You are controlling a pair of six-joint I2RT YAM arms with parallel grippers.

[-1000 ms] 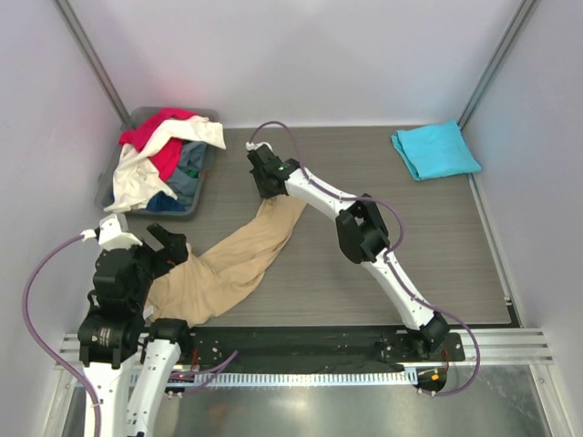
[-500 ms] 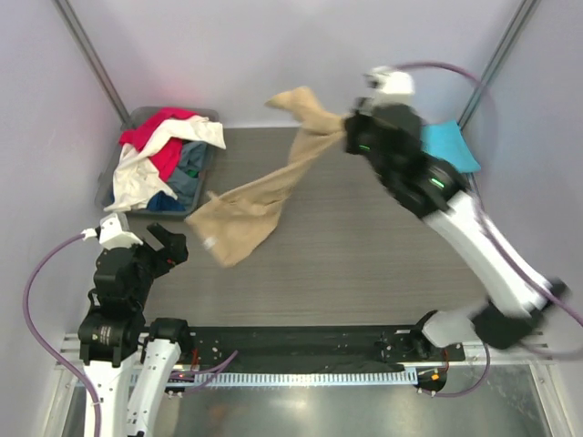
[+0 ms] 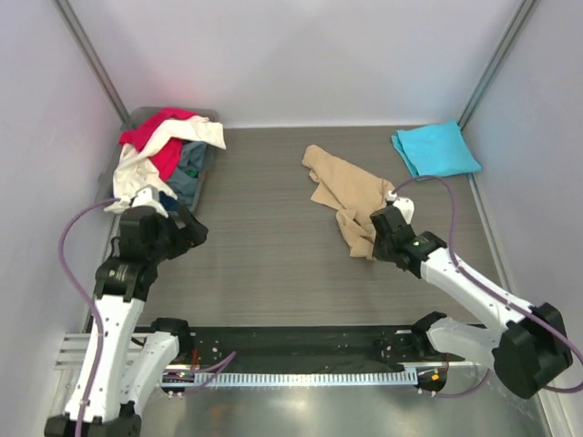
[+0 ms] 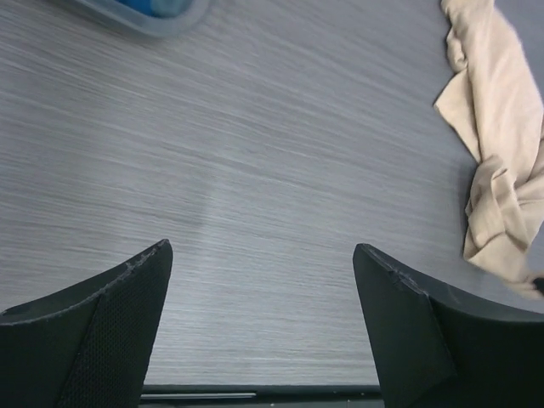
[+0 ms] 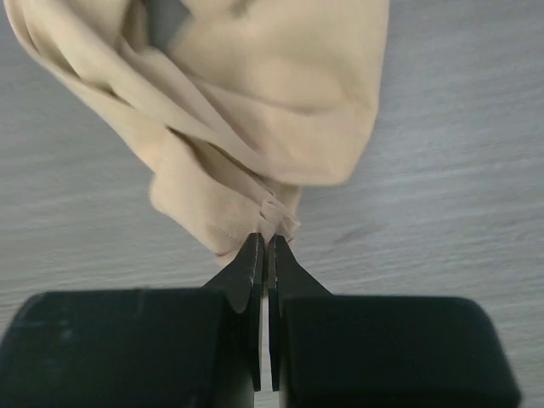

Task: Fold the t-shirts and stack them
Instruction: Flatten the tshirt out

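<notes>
The tan t-shirt [image 3: 346, 196] lies crumpled on the table right of centre; it also shows in the right wrist view [image 5: 229, 102] and at the right edge of the left wrist view [image 4: 501, 153]. My right gripper [image 3: 381, 238] sits at the shirt's near edge, shut and pinching a bunched fold of it [image 5: 270, 242]. The turquoise t-shirt [image 3: 435, 149] lies folded at the far right. Red [image 3: 157, 137], white [image 3: 137, 177] and dark blue-grey [image 3: 187, 173] shirts fill the bin. My left gripper [image 3: 191, 232] is open and empty over bare table [image 4: 263, 255], near the bin.
The grey plastic bin [image 3: 197, 205] stands at the far left corner; its rim shows at the top of the left wrist view [image 4: 153, 21]. White walls close in the table on three sides. A black rail [image 3: 301, 346] runs along the near edge.
My right arm swung the tan shirt up through the air from the left and set it down right of centre. My left gripper stayed open and sank a little toward the bin.
</notes>
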